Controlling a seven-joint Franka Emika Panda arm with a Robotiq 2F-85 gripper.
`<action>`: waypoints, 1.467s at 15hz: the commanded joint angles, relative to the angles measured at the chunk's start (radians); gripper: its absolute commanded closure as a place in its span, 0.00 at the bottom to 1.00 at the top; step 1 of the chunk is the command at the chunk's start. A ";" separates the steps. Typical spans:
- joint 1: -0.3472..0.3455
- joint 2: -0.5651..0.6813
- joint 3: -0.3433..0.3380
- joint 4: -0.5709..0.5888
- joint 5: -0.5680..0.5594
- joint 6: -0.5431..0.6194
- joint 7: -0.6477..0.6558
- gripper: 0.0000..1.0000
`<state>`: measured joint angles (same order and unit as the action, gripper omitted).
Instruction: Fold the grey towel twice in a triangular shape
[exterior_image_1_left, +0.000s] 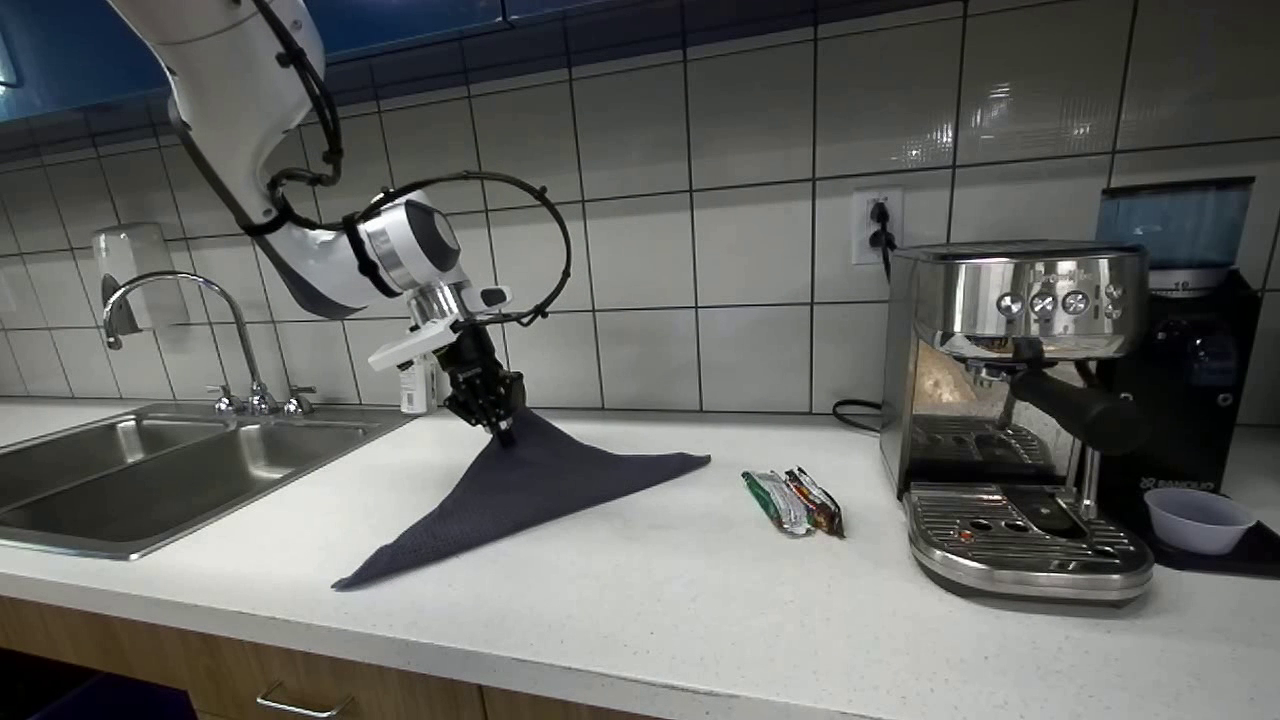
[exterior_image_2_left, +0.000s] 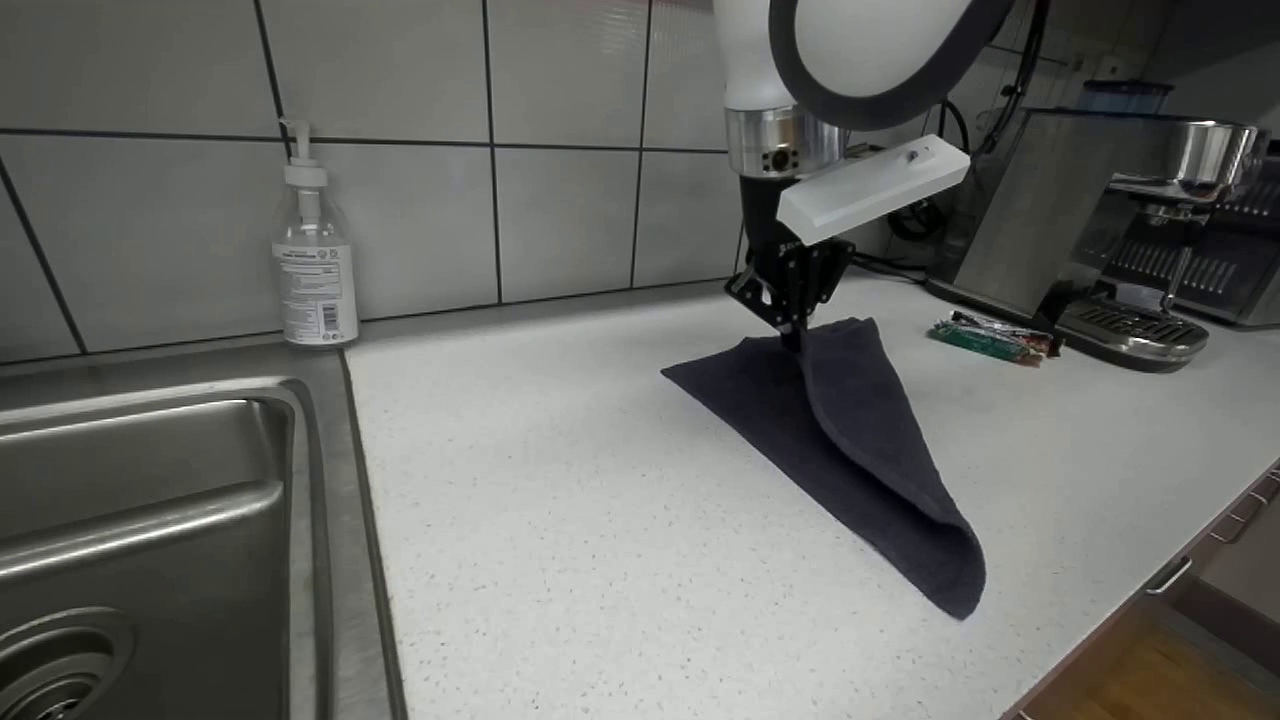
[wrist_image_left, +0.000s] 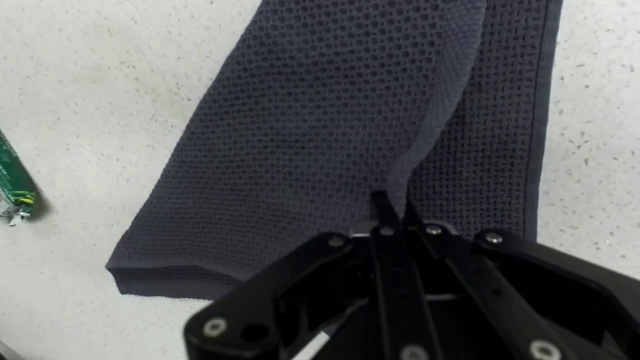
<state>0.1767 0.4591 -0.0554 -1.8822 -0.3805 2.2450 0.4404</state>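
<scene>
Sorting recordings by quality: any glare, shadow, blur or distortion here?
In both exterior views, glare on the tiles and sink; in an exterior view, the coffee machine seems to lean, perhaps lens distortion; in the wrist view, a shadow beside the packet, the towel crisp, the jaws softer near the lens.

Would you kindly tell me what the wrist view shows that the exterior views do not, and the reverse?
Only the wrist view makes out the holed weave and ribbed hem of the grey towel. Only the exterior views show the sink, tiled wall and labelled bottle. All views share the gripper shut on the grey towel, the counter and a green packet.
</scene>
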 joint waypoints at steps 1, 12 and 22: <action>0.007 0.025 0.009 0.057 0.018 -0.036 -0.046 0.99; 0.020 0.051 0.016 0.092 0.015 -0.033 -0.089 0.99; 0.028 0.095 0.014 0.121 0.015 -0.039 -0.103 0.99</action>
<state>0.2002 0.5342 -0.0407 -1.8043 -0.3805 2.2450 0.3693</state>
